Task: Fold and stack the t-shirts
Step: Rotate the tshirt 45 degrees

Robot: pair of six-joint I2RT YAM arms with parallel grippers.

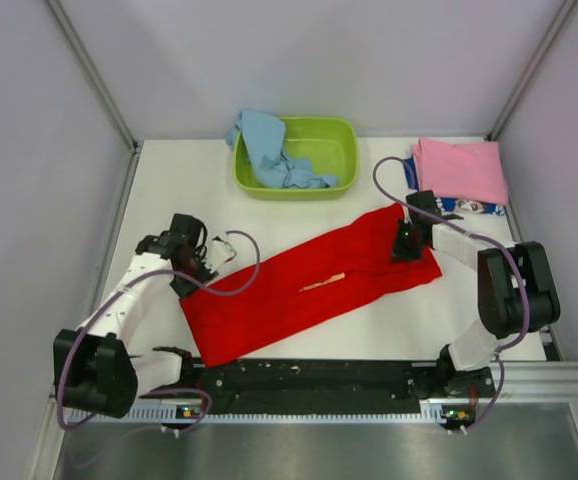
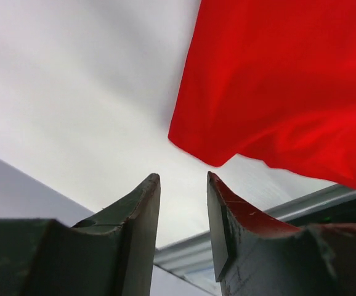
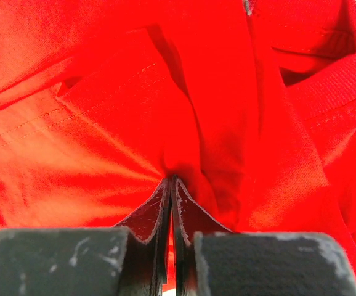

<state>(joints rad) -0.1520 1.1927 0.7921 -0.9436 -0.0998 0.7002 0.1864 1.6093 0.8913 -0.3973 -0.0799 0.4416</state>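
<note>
lying spread diagonally across the table [image 1: 169, 185], the red t-shirt [image 1: 309, 285] is pinched at its far right end by the right gripper [image 3: 170, 179], clenched on a fold of cloth. the left gripper [image 2: 183, 179] hovers just beside the shirt's left edge, jaws apart, holding nothing. a pink t-shirt [image 1: 459, 168] lies folded at the far right.

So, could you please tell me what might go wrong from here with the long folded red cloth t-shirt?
1. Only the right gripper is shut on the bright red cloth t-shirt; the open left gripper holds nothing, so a pull could drag the free end and skew the fold.
2. The pinch sits in bunched cloth, so layers may slip out or crease.
</note>
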